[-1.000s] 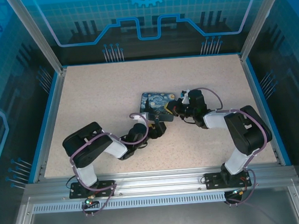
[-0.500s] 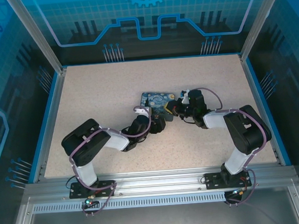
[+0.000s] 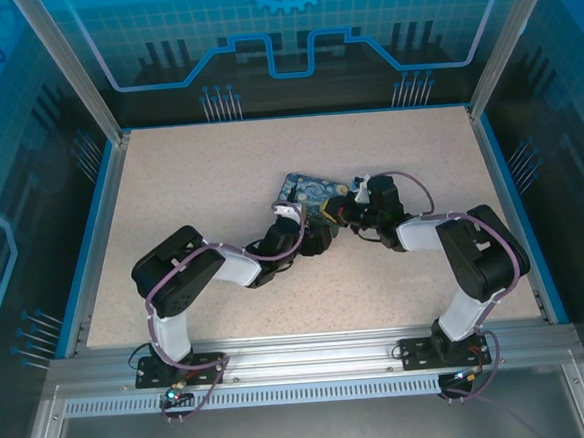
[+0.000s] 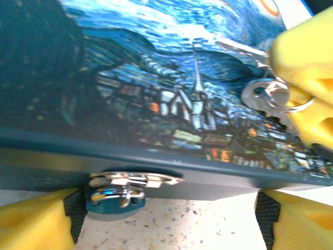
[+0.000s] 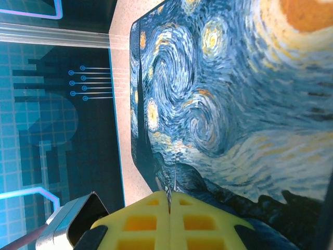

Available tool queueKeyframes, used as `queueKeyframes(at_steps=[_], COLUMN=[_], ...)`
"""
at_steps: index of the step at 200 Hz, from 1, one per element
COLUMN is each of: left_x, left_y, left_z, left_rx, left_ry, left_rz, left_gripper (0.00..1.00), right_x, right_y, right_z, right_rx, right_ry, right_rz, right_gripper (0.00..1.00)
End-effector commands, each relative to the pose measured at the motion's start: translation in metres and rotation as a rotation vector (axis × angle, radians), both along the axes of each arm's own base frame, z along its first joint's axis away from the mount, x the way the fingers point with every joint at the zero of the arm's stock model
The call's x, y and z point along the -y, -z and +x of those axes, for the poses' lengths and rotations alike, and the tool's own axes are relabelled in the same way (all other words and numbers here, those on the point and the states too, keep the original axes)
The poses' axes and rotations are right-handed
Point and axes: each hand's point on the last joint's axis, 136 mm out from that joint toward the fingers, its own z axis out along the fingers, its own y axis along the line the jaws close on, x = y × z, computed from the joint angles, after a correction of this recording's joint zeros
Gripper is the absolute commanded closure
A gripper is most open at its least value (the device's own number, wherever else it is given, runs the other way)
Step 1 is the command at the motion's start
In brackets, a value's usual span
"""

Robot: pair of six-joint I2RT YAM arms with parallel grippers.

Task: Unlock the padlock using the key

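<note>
You see the padlock (image 4: 156, 94) just ahead of your left gripper's (image 4: 166, 221) wide-apart fingertips, the key (image 4: 254, 94) over the box's painted face.

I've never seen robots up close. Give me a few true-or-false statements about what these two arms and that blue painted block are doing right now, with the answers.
1. The box lies on the table, painted face up. True.
2. The right gripper is open and empty. False: it is shut on the key.
3. The left gripper has its jaws open, facing the box's dark side. True.
4. The key lies on the table, far from the padlock. False: it is held over the box's painted face.
</note>
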Motion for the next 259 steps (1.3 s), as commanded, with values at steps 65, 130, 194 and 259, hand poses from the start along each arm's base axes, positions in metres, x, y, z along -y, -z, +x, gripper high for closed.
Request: queueKeyframes(at_steps=[65,130,194,259], left_x=[0.019,0.011,0.006,0.003], left_y=[-0.02,-0.024,-0.018,-0.021], left_z=[-0.006,-0.009,-0.007,-0.009], left_rx=[-0.011,-0.008,-0.014,0.0], left_ry=[0.019,-0.041,-0.077,-0.095], left_rz=[-0.199,-0.312,-0.341,-0.393], left_gripper=[0.15,0.17,0.21,0.3], right_x=[0.005,0.005,0.003,0.003], right_y=[0.028,0.028,0.03,0.033], right_z=[-0.006,-0.006,-0.005,-0.005], right_rx=[-0.09,-0.092,-0.096,-0.102], right_ry=[0.009,0.008,0.005,0.005], right_rz=[-0.036,-0.035,-0.036,-0.036], right_gripper=[1.0,1.0,1.0,1.0])
